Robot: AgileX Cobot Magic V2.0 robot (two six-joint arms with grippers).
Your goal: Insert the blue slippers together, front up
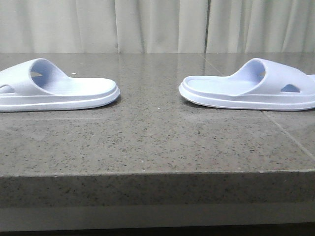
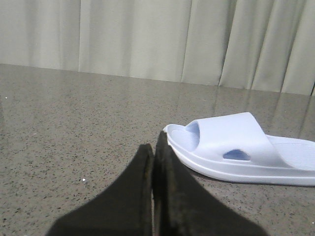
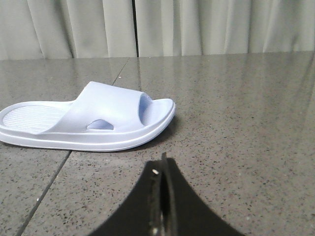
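Note:
Two pale lavender-blue slippers lie soles down on the grey stone table, well apart, heels towards each other. In the front view the left slipper [image 1: 59,88] is at the left edge and the right slipper [image 1: 251,88] at the right edge. No gripper shows in the front view. In the left wrist view my left gripper [image 2: 153,147] is shut and empty, just beside the toe end of the left slipper [image 2: 236,147]. In the right wrist view my right gripper [image 3: 161,164] is shut and empty, a short way from the right slipper [image 3: 93,123].
The speckled grey table [image 1: 147,142] ends in a front edge low in the front view. A tile seam [image 1: 290,137] runs under the right slipper. A pale curtain [image 1: 157,24] hangs behind the table.

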